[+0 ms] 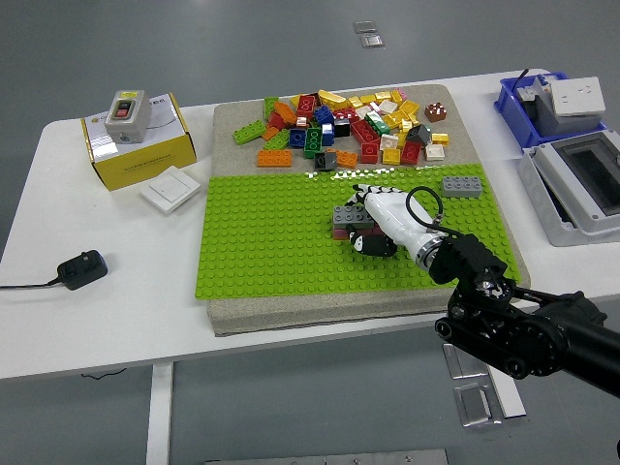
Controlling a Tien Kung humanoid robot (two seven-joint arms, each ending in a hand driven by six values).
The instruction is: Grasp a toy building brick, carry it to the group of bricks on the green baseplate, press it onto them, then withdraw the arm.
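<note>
One robot hand (380, 215), white with black fingertips, comes in from the right on a black arm and lies over a small cluster of bricks (351, 229) near the middle of the green baseplate (262, 252). Its fingers curl around a grey brick (347, 214), which sits on top of the cluster, with dark red and black bricks just beneath it. The hand's palm faces down, which suggests it is pressing the grey brick onto the others so the studs lock. The grey brick is a low rectangular block with round studs on top, lying roughly level.

Measured from the baseplate: a second grey brick (463, 186) stands alone near its far right corner, well apart from the hand. Just beyond its far edge, on the beige mat (237, 121) under it, lies a loose pile of bricks (347, 126) in red, yellow, orange, green, blue and white. To its left on the white counter (87, 320) are a white wall switch (170, 189), a yellow box (136, 145) carrying a grey push-button unit, and a black power adapter (81, 269). To its right sit a blue bin (523, 111) and a grey enclosure (576, 194). No left arm is visible.
</note>
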